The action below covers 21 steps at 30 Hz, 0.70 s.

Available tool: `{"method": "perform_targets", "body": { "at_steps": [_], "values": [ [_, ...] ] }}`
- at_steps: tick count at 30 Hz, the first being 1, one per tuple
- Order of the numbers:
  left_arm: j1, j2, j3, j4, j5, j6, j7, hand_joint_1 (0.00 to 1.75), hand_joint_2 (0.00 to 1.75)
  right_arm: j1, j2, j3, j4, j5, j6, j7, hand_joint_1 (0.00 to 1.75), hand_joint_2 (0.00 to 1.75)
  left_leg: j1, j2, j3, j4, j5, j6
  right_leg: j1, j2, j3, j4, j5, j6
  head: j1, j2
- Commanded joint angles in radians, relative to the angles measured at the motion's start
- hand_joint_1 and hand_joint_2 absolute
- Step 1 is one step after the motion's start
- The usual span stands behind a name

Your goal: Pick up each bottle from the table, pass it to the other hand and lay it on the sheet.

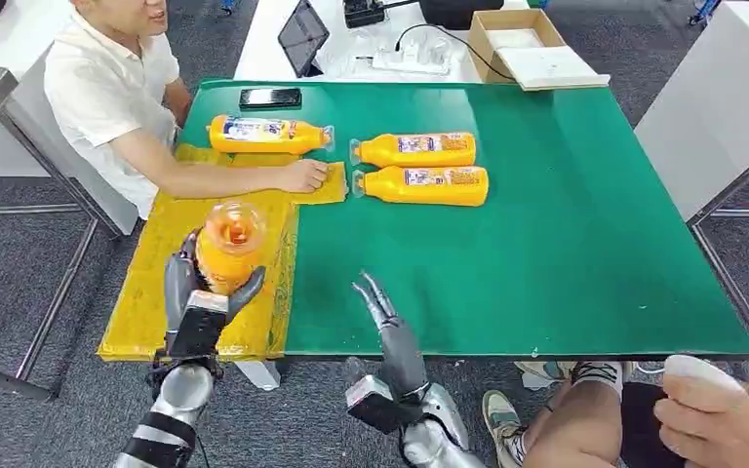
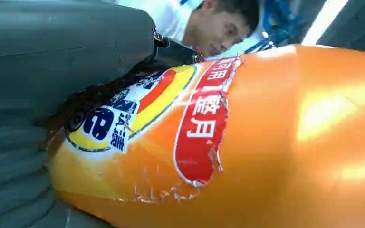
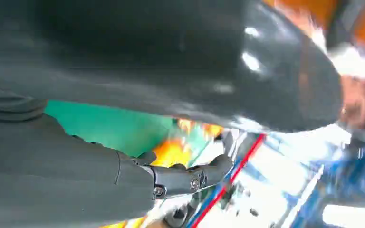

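The left hand [image 1: 198, 292] grips an orange bottle [image 1: 229, 244] over the yellow sheet [image 1: 156, 292] at the table's left edge — the right hand [image 1: 380, 304] holds nothing, fingers apart.

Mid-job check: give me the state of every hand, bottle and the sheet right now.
left hand: grips an orange bottle, above the sheet
held bottle: upright, off the sheet
right hand: holds nothing, fingers apart
bottle on sheet: lying flat
two table bottles: lying side by side on the table
yellow sheet: spread flat, a person's hand rests on it
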Motion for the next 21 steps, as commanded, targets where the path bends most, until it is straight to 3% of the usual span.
{"method": "perform_targets", "body": {
  "at_steps": [1,3,4,6,10,21],
  "values": [
    [-0.252,0.117,-0.033,0.389,-0.801,0.220,0.283,1.75,1.75,0.122,-0.001,-0.242,-0.273,-0.063,-0.099,-0.032,0.00,0.00,0.002,-0.002,0.007,0.000,-0.003,-0.003,0.002,-0.004,0.008,0.000,-0.004,-0.004,0.000,0.000],
    [-0.364,0.140,-0.090,0.603,-1.141,0.310,0.450,1.75,1.75,0.117,0.020,-0.240,-0.262,-0.057,-0.075,-0.032,0.00,0.00,0.000,-0.002,0.004,-0.001,0.000,-0.002,0.000,-0.004,0.004,0.000,-0.001,-0.002,0.000,0.000],
    [-0.388,0.131,-0.089,0.653,-1.160,0.291,0.461,1.75,1.75,0.115,0.027,-0.235,-0.259,-0.062,-0.066,-0.032,0.00,0.00,0.001,-0.004,0.006,-0.001,0.000,-0.003,0.001,-0.005,0.007,0.000,-0.002,-0.003,0.000,0.000],
    [-0.431,0.097,-0.058,0.736,-1.097,0.189,0.415,1.75,1.75,0.124,0.033,-0.222,-0.265,-0.077,-0.056,-0.032,0.00,0.00,0.001,-0.002,0.004,-0.001,0.000,-0.002,0.002,-0.004,0.004,0.000,-0.001,-0.002,0.000,0.000],
    [-0.504,0.088,-0.079,0.866,-1.156,0.140,0.493,1.75,1.75,0.118,0.035,-0.200,-0.253,-0.086,-0.045,-0.032,0.00,0.00,0.001,-0.002,0.004,0.000,0.000,-0.002,0.001,-0.004,0.004,0.001,-0.001,-0.002,0.000,0.000],
    [-0.538,0.105,-0.041,1.006,-1.148,-0.043,0.585,1.75,1.75,0.097,0.042,-0.195,-0.206,-0.098,-0.032,-0.032,0.00,0.00,0.001,0.003,0.006,-0.001,-0.001,-0.002,0.001,0.002,0.006,0.000,-0.001,-0.002,0.000,0.000]
  ]
}}
